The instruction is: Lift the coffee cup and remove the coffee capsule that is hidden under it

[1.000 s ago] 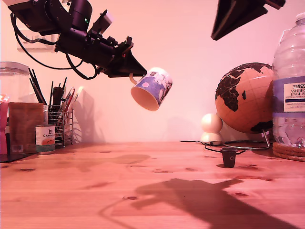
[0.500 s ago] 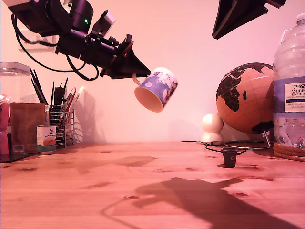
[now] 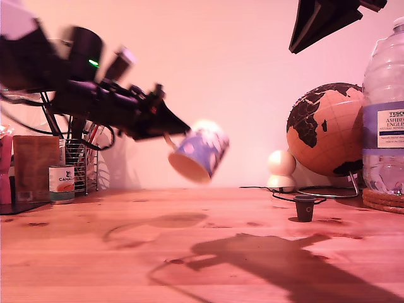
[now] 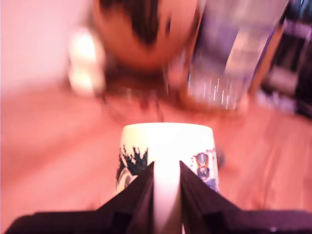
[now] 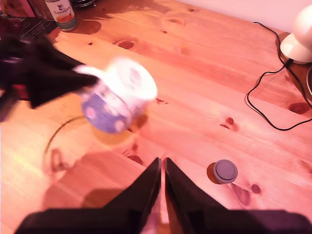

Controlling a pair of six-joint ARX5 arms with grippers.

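While the cup hangs tilted in the air, well above the desk, the lifting half of the job reads as done; the removal half is not yet begun.

Item 1: cup, one. Held by my first gripper, its fingers pinching the handle with the cup's body beyond them. Mouth turned down and towards the exterior view's left. Blurred in the exterior and second wrist views.

Item 2: capsule, one. Uncovered, upright on the desk towards the exterior view's right, well apart from the cup, just in front of the globe's wire stand. In the second wrist view it shows as a round grey top. Nothing touches it.

Item 3: my second gripper, one. High over the desk, fingers pressed nearly together and pinching nothing, the capsule near but off to one side of them.

Item 4: surroundings. One globe, one white two-ball object, one water bottle, one tin, one wire pen holder, one black cable.

Remaining, by my judgement: open the second gripper, bring it down on the capsule, carry it away; set the cup down.
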